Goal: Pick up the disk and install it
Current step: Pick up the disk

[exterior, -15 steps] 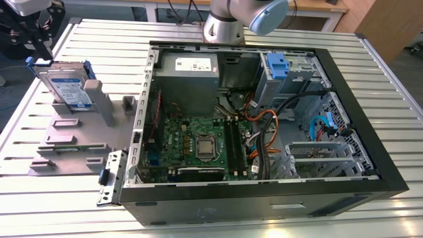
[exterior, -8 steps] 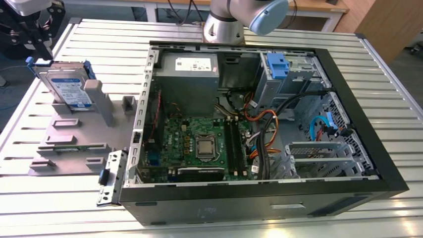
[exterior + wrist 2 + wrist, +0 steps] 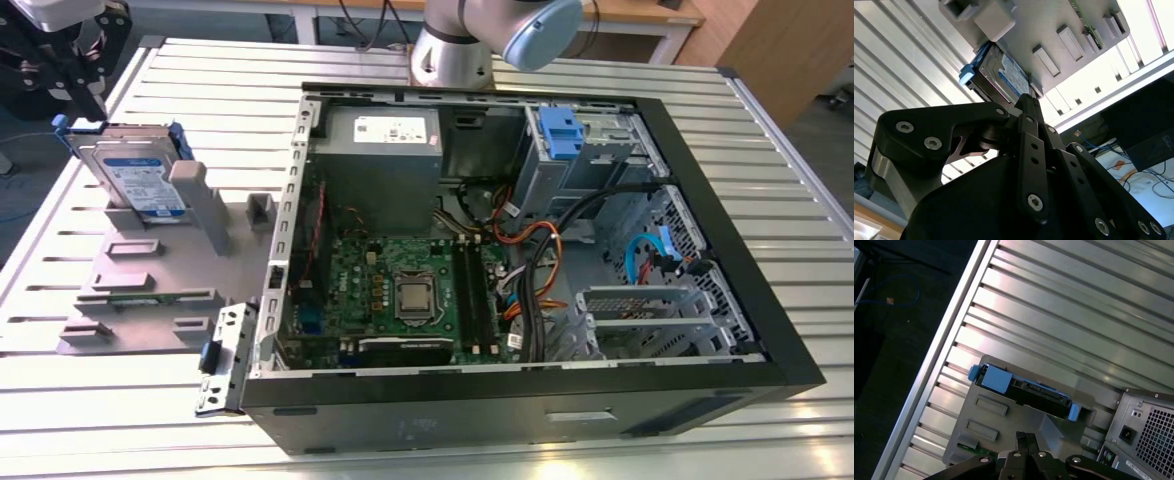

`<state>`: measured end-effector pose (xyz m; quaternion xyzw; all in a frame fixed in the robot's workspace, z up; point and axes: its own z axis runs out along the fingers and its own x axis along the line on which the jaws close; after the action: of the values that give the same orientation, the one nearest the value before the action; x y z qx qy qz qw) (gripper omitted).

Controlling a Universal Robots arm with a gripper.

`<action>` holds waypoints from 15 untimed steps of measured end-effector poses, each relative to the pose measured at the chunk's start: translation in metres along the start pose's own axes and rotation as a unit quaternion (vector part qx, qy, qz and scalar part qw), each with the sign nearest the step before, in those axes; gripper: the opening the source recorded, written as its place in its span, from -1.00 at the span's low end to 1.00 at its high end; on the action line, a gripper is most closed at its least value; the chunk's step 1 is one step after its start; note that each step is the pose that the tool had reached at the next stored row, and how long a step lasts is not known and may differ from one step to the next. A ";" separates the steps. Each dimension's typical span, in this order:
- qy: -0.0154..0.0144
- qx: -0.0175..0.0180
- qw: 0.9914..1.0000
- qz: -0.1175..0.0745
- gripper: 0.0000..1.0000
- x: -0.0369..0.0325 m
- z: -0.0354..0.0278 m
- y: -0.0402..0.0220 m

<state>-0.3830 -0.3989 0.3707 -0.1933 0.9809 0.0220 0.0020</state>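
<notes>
Ribbed metal table point(image 3: 214, 75) carries the disk point(image 3: 134, 178) on end, long axis near upright; hand point(image 3: 1022, 438) above clenched, empty.

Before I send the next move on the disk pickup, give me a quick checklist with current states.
1. The disk stands on edge in the grey fixture: ok.
2. The claw is near the disk, not touching it: ok.
3. The claw is open for a grasp: not ok, its tips meet.
4. The computer case has its side open: ok.
5. The drive bay slot by the blue bracket is free: cannot tell.
6. The black cable is clear of the bay: cannot tell.
</notes>
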 end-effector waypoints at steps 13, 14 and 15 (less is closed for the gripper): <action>0.000 0.000 1.000 -0.005 -0.79 0.0000 0.0000 0.0000; 0.000 0.000 1.000 -0.005 -0.79 0.0000 0.0000 0.0000; 0.000 0.000 1.000 -0.005 -0.79 0.0000 0.0000 0.0000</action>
<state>-0.3830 -0.3989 0.3707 -0.1986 0.9798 0.0220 0.0019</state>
